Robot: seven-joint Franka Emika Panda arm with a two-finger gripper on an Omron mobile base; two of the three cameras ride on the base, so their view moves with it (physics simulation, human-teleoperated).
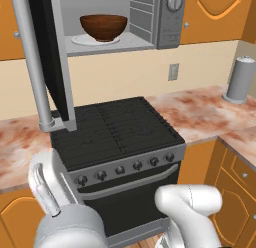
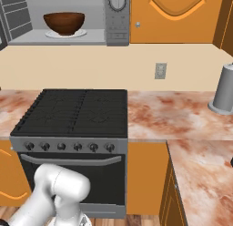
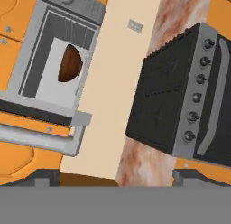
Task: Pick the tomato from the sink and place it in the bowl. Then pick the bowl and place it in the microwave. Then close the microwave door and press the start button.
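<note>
No readable text, brand, number or sign appeared anywhere. The microwave (image 2: 63, 20) side panel carried a knob (image 2: 118, 1) ringed with fine tick marks and rows of faint lines below it, all too small and blurred to read. The stove (image 2: 73, 115) knobs bore no legible marking, and the wall outlet (image 2: 160, 70) was plain.

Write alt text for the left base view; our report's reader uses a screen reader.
A brown wooden bowl sits on the turntable plate inside the open microwave, above a black stove. The microwave door swings out left, its bar handle nearest the camera.
</note>
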